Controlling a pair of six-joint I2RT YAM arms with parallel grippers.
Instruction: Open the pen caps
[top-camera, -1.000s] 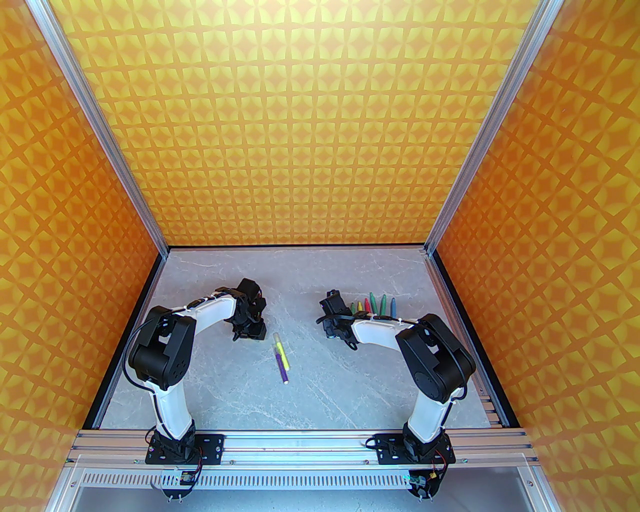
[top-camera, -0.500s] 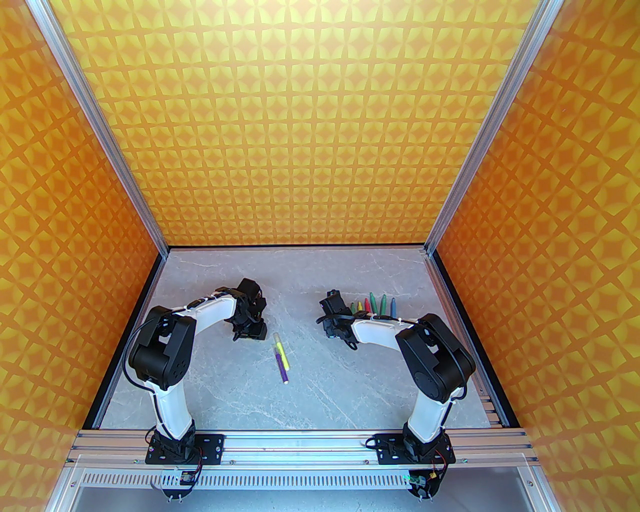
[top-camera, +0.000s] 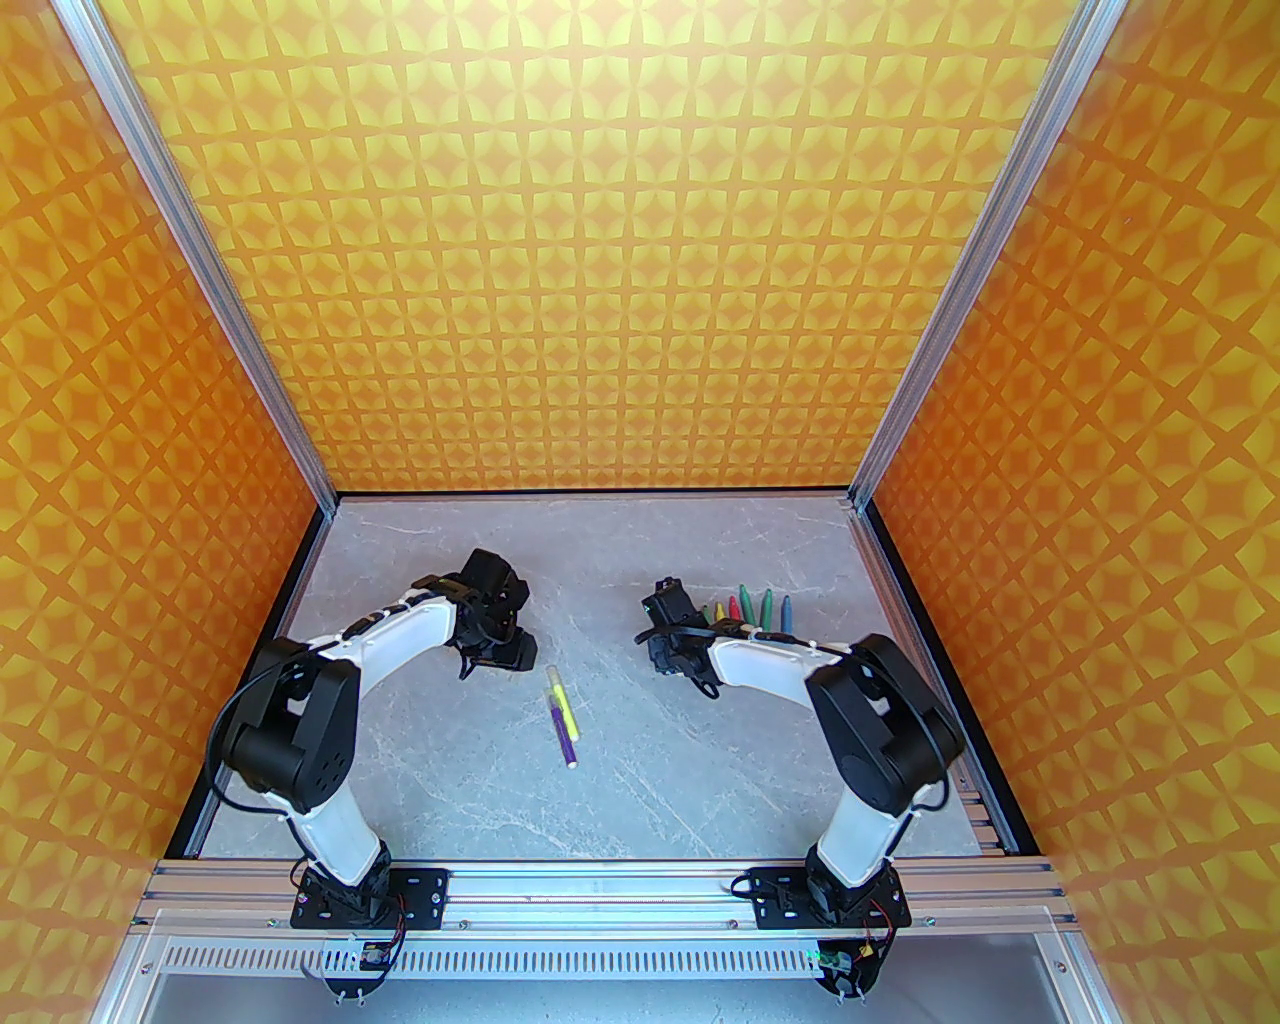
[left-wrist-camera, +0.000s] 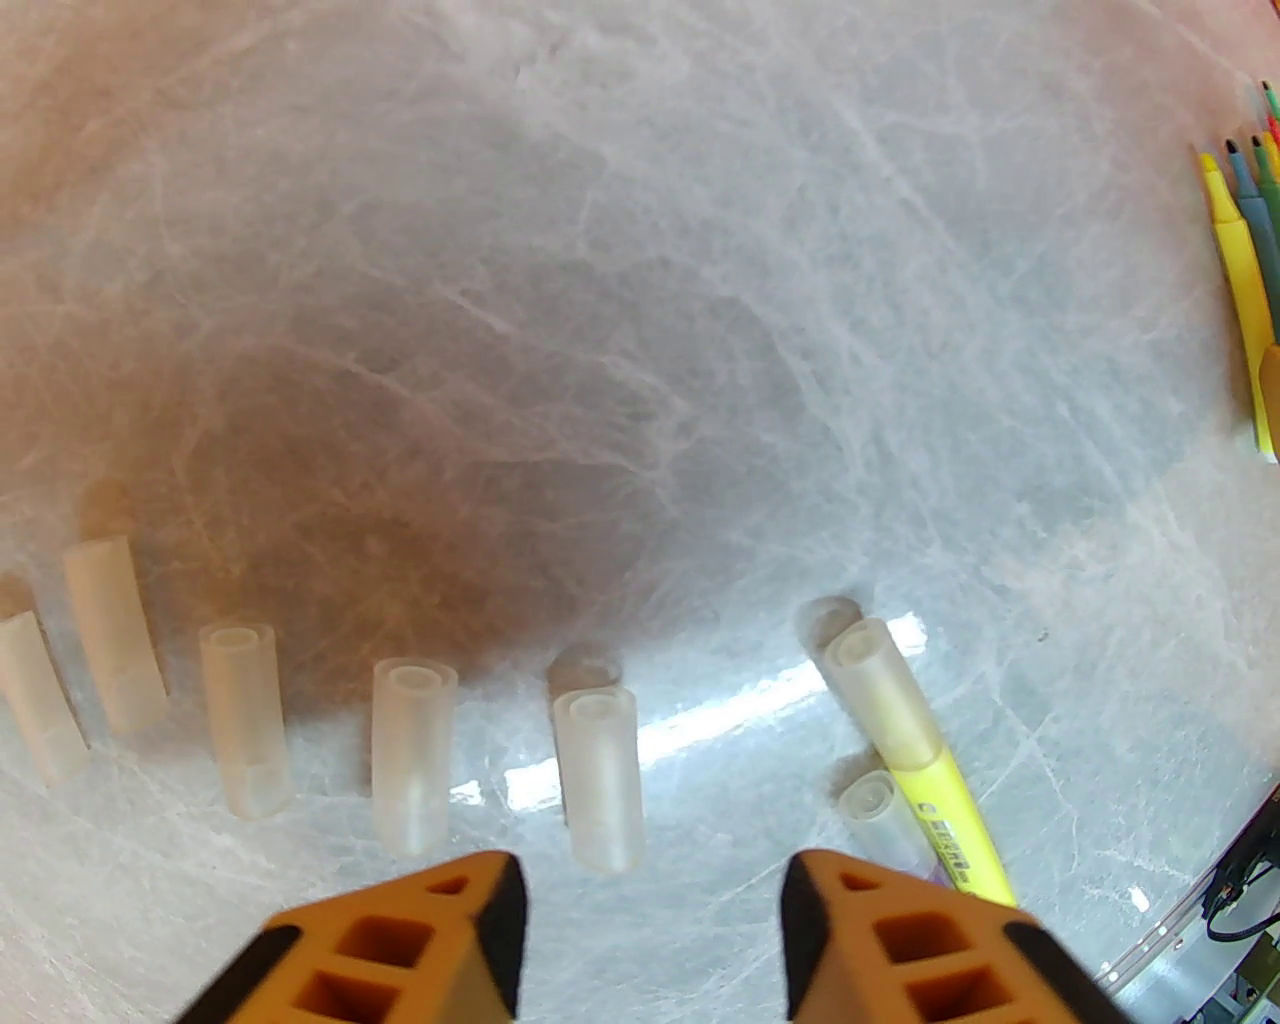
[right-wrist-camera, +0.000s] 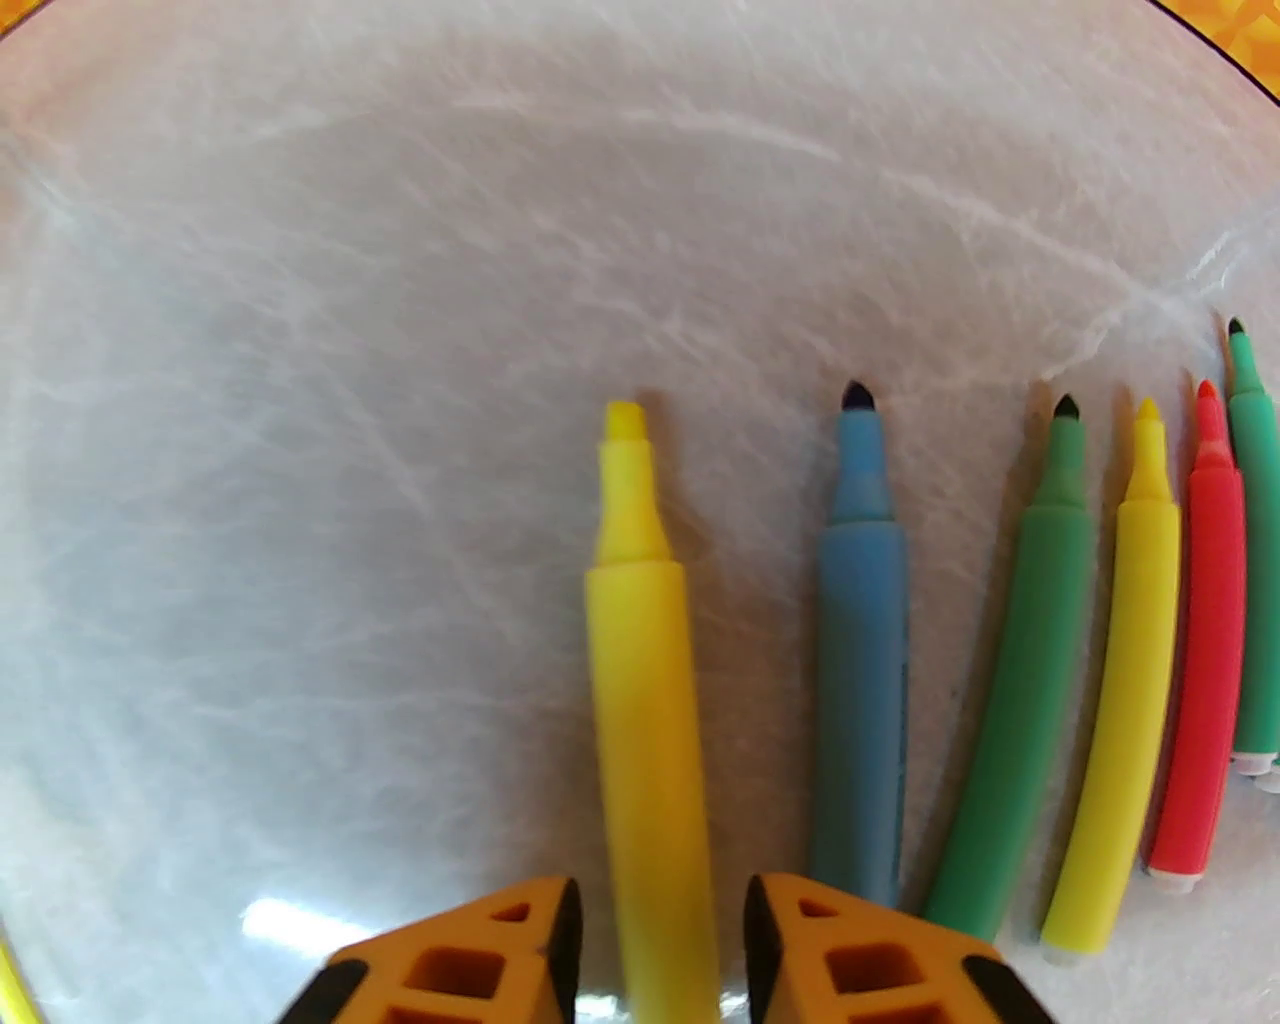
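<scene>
Left gripper (left-wrist-camera: 650, 890) has its jaws half open and empty. Loose pen caps (left-wrist-camera: 600, 780) lie just ahead, with a capped yellow highlighter (left-wrist-camera: 945, 820) just right of them. Right gripper (right-wrist-camera: 662, 900) loosely straddles an uncapped yellow highlighter (right-wrist-camera: 640, 650), not squeezing. Caps look light and slick, so I'd pinch mid-cap, barrel in the other.

Pens (top-camera: 745, 604) partly behind right arm (top-camera: 770, 665)

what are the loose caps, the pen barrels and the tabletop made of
Loose caps: likely frosted translucent plastic; the hollow bore shows at their ends.
Pen barrels: seemingly opaque coloured plastic, matte, with even colour and no glare.
Tabletop: grey with white veins and a glossy glare strip; stone or printed laminate, cannot tell which.
</scene>
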